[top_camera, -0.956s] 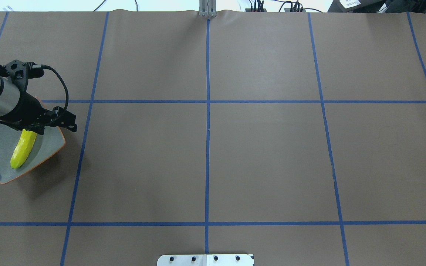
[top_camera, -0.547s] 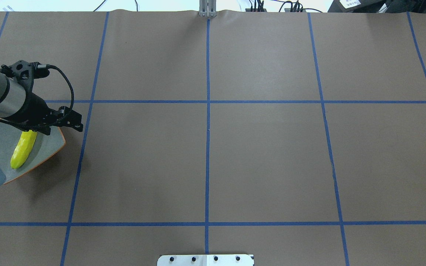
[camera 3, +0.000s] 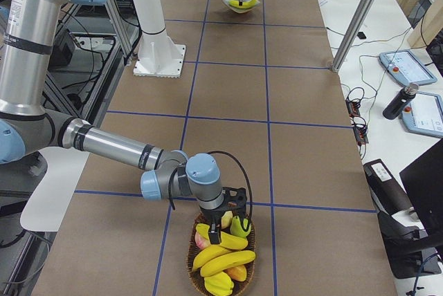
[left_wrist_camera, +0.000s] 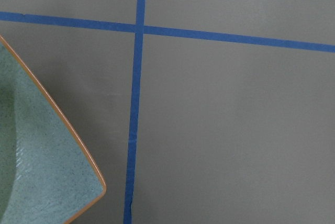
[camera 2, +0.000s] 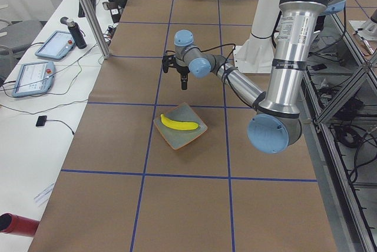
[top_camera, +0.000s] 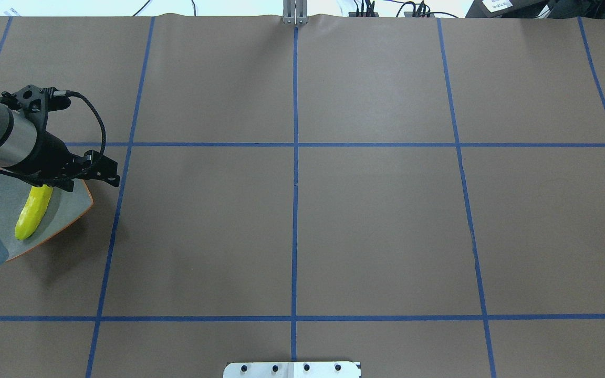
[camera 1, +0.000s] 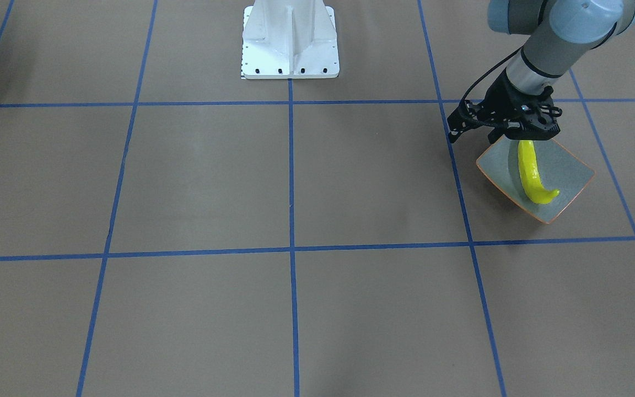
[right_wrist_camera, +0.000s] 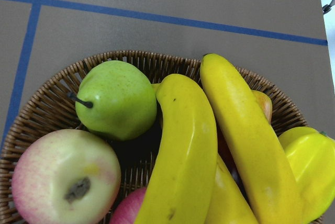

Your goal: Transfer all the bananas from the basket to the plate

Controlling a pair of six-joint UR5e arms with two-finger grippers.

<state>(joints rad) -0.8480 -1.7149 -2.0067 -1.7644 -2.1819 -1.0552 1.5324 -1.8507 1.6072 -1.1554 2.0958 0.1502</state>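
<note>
Plate (camera 1: 568, 168): squarish and shallow, with a speckled grey-green glaze, a thin orange-brown rim and pointed corners. It sits flat at the table's left end.
Banana on plate (camera 1: 531, 176): a single one, bright yellow, glossy and curved, lying across the plate's middle.
Bananas in basket (right_wrist_camera: 183, 150): several, smooth and waxy, piled on top at the table's right end.
Basket (right_wrist_camera: 47, 109): round, brown woven wicker. It also holds a green pear (right_wrist_camera: 112, 98) with a dark stem and a pink-blushed apple (right_wrist_camera: 63, 177).
Left gripper (camera 2: 184, 84): black, pointing down, hovering above the plate and clear of the banana there. The jaws are wide apart.
Right gripper (camera 3: 223, 225): low over the basket, just above the fruit. The jaws are wide open here too.
Surface: the table (top_camera: 376, 226) is covered in matte brown paper, marked into large rectangles by blue tape (top_camera: 294, 210).
Room: a white bolted base plate (camera 1: 290, 38) stands at the robot's edge. On the far side is a white bench with tablets (camera 2: 35, 63), cables and a grey upright post (camera 3: 356, 16).
</note>
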